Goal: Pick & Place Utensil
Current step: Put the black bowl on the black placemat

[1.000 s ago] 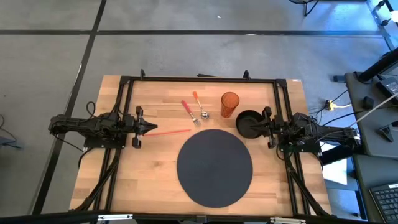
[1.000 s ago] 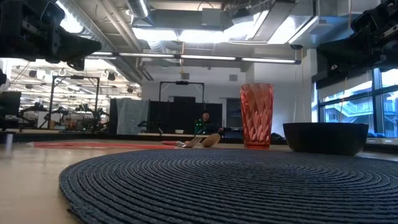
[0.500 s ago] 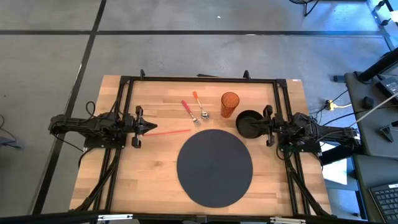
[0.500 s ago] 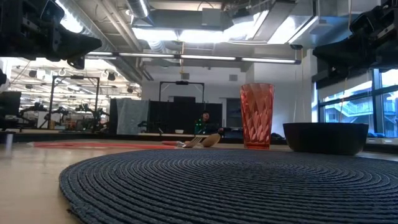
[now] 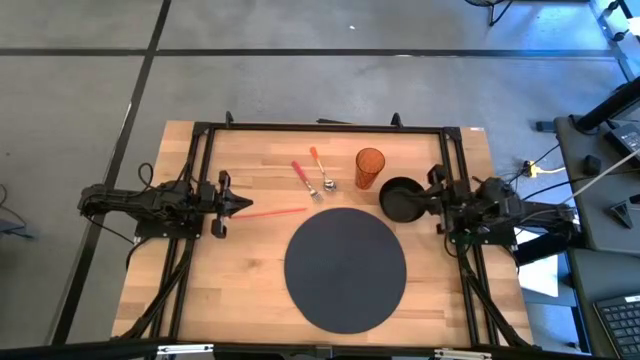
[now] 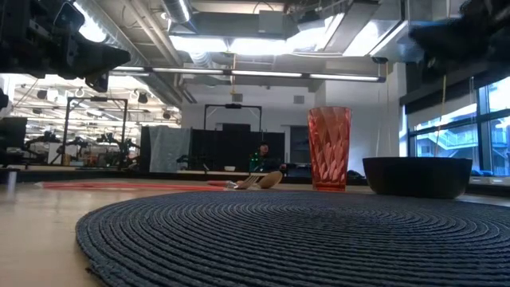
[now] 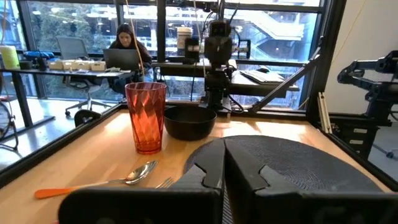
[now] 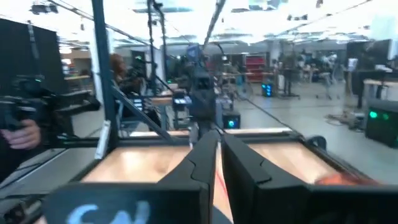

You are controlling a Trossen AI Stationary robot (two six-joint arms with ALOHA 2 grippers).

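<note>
Right hand [image 5: 432,195] raised over bowl [image 5: 400,198], fingers together.

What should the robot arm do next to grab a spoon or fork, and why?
Probably the right gripper should open and swing out over the spoon and fork. Both utensils lie untouched on the table beside the orange cup, and both grippers sit shut at the table's sides, holding nothing; the left gripper waits.

You see a dark round mat [image 5: 345,268] on the table [image 5: 240,270]; just beyond it a black bowl [image 5: 399,198], an orange cup [image 5: 369,168] beside that.
</note>
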